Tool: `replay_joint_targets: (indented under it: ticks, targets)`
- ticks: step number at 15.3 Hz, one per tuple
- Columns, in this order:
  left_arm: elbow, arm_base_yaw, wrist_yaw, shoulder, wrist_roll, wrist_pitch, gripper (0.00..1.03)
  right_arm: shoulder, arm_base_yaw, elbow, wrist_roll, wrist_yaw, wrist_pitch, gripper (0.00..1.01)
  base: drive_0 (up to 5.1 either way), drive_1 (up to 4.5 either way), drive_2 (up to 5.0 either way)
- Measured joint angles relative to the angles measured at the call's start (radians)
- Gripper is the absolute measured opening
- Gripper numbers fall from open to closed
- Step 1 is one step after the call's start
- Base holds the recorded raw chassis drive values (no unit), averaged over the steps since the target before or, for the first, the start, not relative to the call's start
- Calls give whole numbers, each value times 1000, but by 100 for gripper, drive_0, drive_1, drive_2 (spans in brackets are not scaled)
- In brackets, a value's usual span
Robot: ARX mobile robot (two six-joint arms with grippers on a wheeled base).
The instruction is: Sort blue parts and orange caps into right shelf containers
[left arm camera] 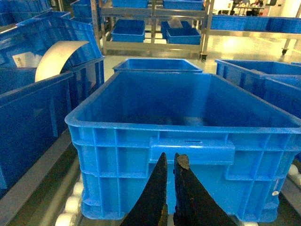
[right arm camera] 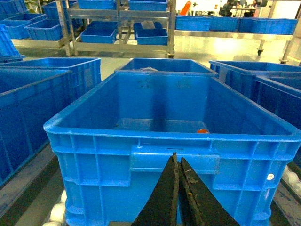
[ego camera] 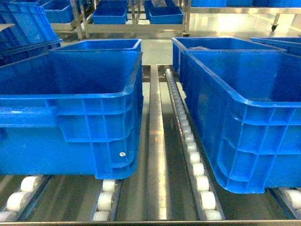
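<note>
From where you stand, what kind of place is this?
Probably a warehouse or factory parts-sorting area: big blue crates sit on a steel shelf with white roller lanes, and more metal racks of blue bins line the floor behind.

No text, brand, number or sign could be read in any view. A small round pale sticker (ego camera: 122,154) sat low on the front wall of the left container (ego camera: 70,136), and another (right arm camera: 270,176) at the lower right of the crate (right arm camera: 117,160) in the right wrist view; both were too small to show any print.
</note>
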Motion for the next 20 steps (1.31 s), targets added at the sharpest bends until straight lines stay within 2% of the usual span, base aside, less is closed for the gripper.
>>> replay_joint_targets:
  ticks: [4, 10, 11, 12, 15, 17, 20]
  targets:
    - [0, 0, 0, -143, 0, -138, 2, -134, 0, 0, 0, 0, -127, 2, 0, 0, 0]
    - [0, 0, 0, -280, 0, -275, 2, -264, 0, 0, 0, 0, -259, 2, 0, 0, 0]
    - [0, 0, 1, -298, 0, -290, 2, -334, 0, 0, 0, 0, -373, 2, 0, 0, 0]
    - [1, 0, -2, -329, 0, -341, 2, -382, 0, 0, 0, -2, -431, 2, 0, 0, 0]
    - [0, 0, 2, -436, 0, -471, 2, -430, 0, 3, 0, -1, -415, 2, 0, 0, 0]
    - [1, 0, 4, -455, 0, -444, 2, -430, 0, 3, 0, 0, -430, 2, 0, 0, 0]
    - [0, 1, 0, -455, 0, -466, 2, -429, 0, 0, 1, 0, -436, 2, 0, 0, 0]
